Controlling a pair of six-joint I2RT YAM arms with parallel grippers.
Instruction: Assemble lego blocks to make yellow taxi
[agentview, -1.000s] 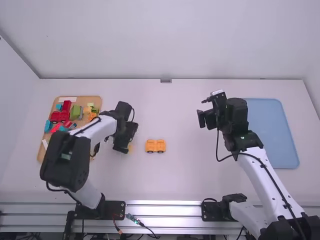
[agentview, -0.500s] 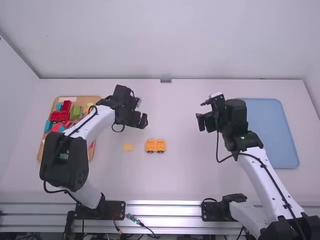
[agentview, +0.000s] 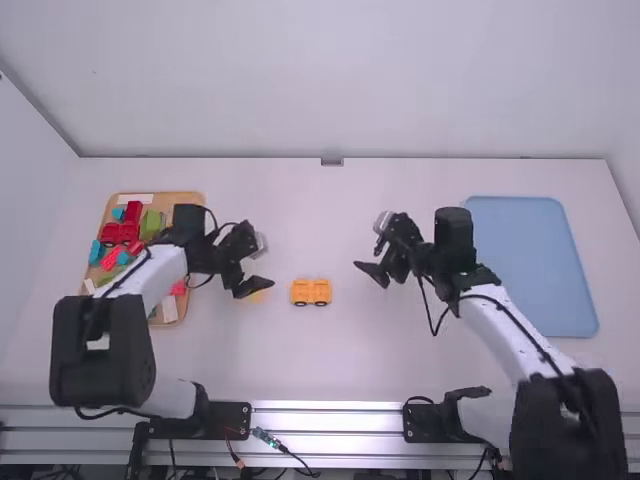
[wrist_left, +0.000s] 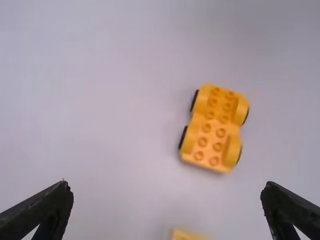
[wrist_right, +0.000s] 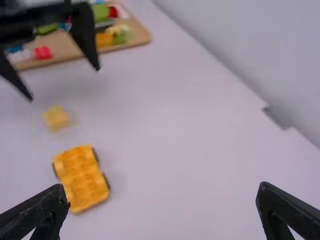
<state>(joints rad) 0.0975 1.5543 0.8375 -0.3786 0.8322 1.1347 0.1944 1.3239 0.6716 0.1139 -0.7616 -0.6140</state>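
Left hand (wrist_left: 166, 186) and right hand (wrist_right: 162, 187): wide open, empty. Base (agentview: 311, 292): on the desk (agentview: 350, 360), near the block (wrist_right: 56, 118). Hazard — off-centre closing may skew the block; one-sided pressing may roll the base on its wheels (wrist_left: 183, 137). Block orientation is uncertain — probably upright.

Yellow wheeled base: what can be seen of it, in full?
The yellow wheeled base looks like glossy moulded plastic, orange-yellow, with rows of round studs on top, raised rounded fenders along both sides, a narrower waist and black wheels at the sides. It stands upright on the white table, studs up and bare, beside but apart from a small yellow block. It lies between the left gripper and right gripper, touched by neither.
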